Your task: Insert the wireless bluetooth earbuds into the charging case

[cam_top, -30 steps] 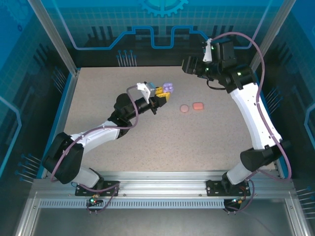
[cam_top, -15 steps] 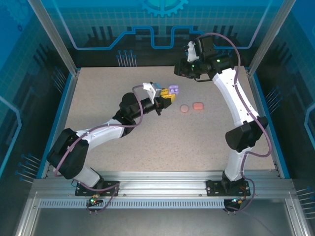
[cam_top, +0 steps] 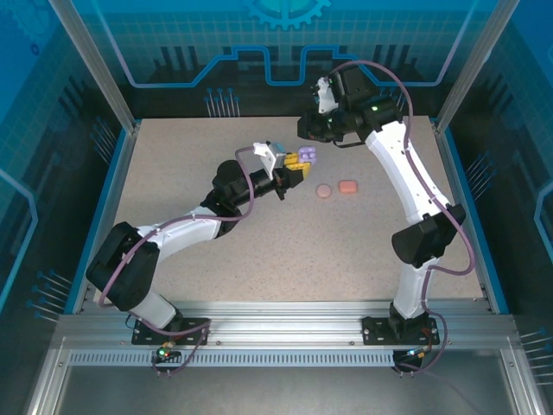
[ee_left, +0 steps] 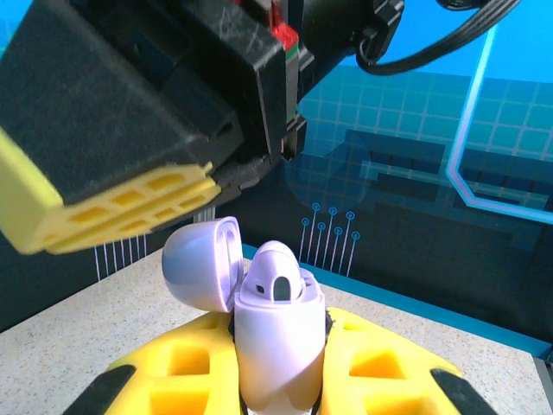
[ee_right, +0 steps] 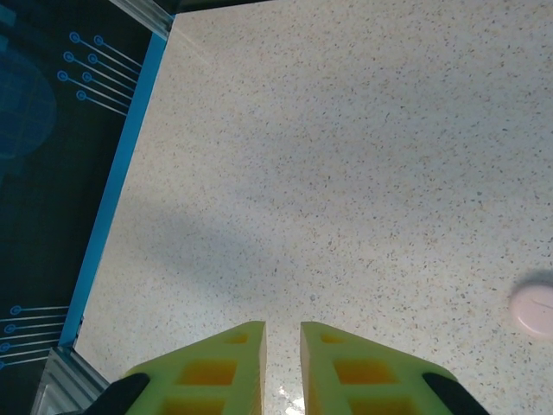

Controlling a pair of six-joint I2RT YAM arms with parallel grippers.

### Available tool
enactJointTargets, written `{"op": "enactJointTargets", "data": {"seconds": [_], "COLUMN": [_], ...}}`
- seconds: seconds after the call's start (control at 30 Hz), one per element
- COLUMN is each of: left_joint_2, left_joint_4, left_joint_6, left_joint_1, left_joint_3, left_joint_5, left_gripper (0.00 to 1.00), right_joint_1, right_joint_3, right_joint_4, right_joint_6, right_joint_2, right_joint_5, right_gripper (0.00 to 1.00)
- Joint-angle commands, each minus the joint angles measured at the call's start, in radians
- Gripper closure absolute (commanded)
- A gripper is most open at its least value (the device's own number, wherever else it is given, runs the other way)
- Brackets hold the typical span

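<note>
We look onto a speckled beige tabletop under even light, bordered by a blue strip at 9 o'clock and another at 3. Translucent blue walls printed with grids and circuit lines stand around it, with a gear emblem at 12 o'clock. Slanted aluminium posts rise at 10 and 2 o'clock. A slotted aluminium rail spans 6 o'clock. In the right wrist view a soft grey shadow crosses the tabletop.

Even, bright overhead light; soft arm shadows fall on the speckled beige tabletop. Left wrist: glossy lilac charging case sharp, near yellow lattice fingers blurred. Right wrist: broad diffuse shadow band, faint glare.
</note>
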Motion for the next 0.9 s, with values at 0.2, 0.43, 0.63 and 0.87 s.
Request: {"op": "enactJointTargets", "data": {"seconds": [0.2, 0.43, 0.63, 0.87], "left_joint_2": [-0.003, -0.002, -0.007, -0.011], "left_joint_4": [0.022, 0.036, 0.038, 0.037], "left_joint_6": [0.062, 0.061, 0.06, 0.031], "left_joint_1": [-0.005, 0.005, 0.011, 0.01], "left_joint_3": [0.036, 0.025, 0.018, -0.004], "left_joint_5": [-0.025, -0.049, -0.057, -0.061], "left_gripper": [1.0, 1.0, 1.0, 1.0], "right_joint_1": [0.037, 0.04, 0.038, -0.041], "right_joint_3": [-0.104, -0.197, -0.263, -0.267], "right_joint_4": [-0.012, 0.009, 0.036, 0.098], "right_joint_6": [-0.02, -0.011, 0.01, 0.088], "right_joint_2": [-0.082, -0.172, -0.241, -0.312], "right_joint_5": [-0.015, -0.018, 0.0, 0.097], "right_gripper": [0.86, 0.86, 0.86, 0.64]}}
